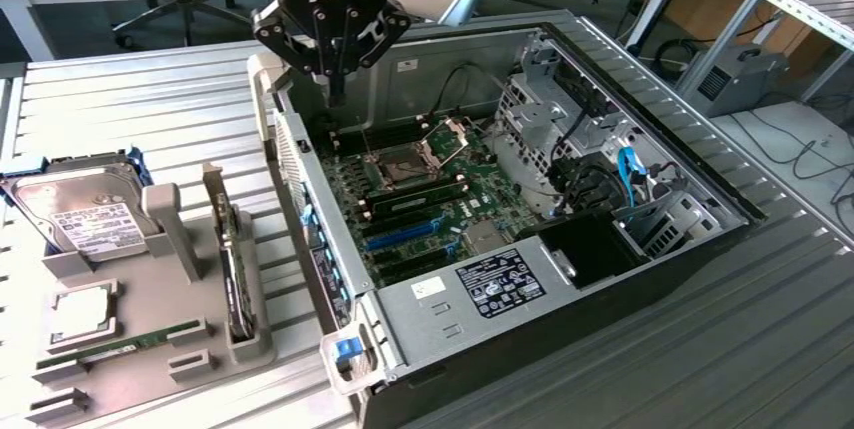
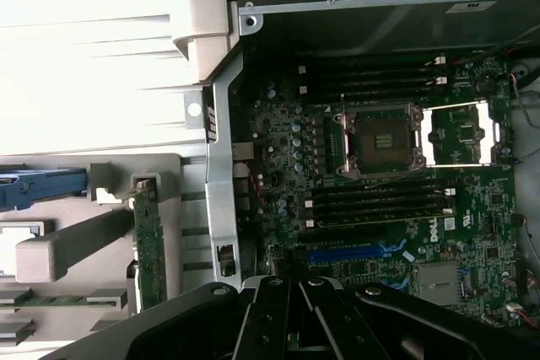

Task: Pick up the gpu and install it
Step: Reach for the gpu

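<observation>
- The gpu (image 1: 235,274) stands on its long edge in a slot of the grey holder tray (image 1: 160,239), in the lower left of the exterior view. Nothing grips it.
- In the wrist view the same card (image 2: 150,250) appears edge-on as a thin green strip in the holder, just outside the case wall.
- On the holder, toward the frame's left edge, lie a hard drive (image 1: 83,219) with a white label, a square processor chip (image 1: 83,311) and a long narrow memory stick (image 1: 127,341).
- I, the gripper (image 1: 334,89), hang at the top centre of the exterior view, above the open computer case's (image 1: 534,279) upper-left corner and well apart from the gpu.
- My jaws are drawn together and hold nothing.
- Below me lies the motherboard (image 1: 427,199), with its open CPU socket (image 1: 400,164) near the middle of the frame.
- Blue expansion slots (image 1: 400,234) sit down-frame of the socket.
- The case and the holder rest on a slatted metal table (image 1: 134,99).
</observation>
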### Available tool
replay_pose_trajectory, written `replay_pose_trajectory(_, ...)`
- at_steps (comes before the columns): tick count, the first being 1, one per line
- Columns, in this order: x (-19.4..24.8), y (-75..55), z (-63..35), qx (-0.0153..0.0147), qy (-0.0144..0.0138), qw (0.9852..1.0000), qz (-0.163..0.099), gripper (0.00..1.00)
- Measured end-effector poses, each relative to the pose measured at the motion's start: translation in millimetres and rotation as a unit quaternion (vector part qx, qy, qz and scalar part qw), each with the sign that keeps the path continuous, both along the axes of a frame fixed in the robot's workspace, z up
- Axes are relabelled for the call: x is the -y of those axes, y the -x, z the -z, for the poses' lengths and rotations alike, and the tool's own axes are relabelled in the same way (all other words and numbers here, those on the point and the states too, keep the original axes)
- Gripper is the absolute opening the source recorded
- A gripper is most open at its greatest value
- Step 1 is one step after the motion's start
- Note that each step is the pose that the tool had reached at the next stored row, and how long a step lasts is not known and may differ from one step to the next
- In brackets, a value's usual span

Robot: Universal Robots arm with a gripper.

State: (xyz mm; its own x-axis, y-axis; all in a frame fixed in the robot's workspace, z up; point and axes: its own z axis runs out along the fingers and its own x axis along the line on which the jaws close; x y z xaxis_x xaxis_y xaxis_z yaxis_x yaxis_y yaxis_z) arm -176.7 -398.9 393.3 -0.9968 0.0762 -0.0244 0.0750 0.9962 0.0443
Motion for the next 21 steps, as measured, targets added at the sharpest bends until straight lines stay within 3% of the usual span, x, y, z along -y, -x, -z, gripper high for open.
replay_pose_trajectory(21,0.0,4.1,0.0,0.0,0.0,1.0,0.0,0.11)
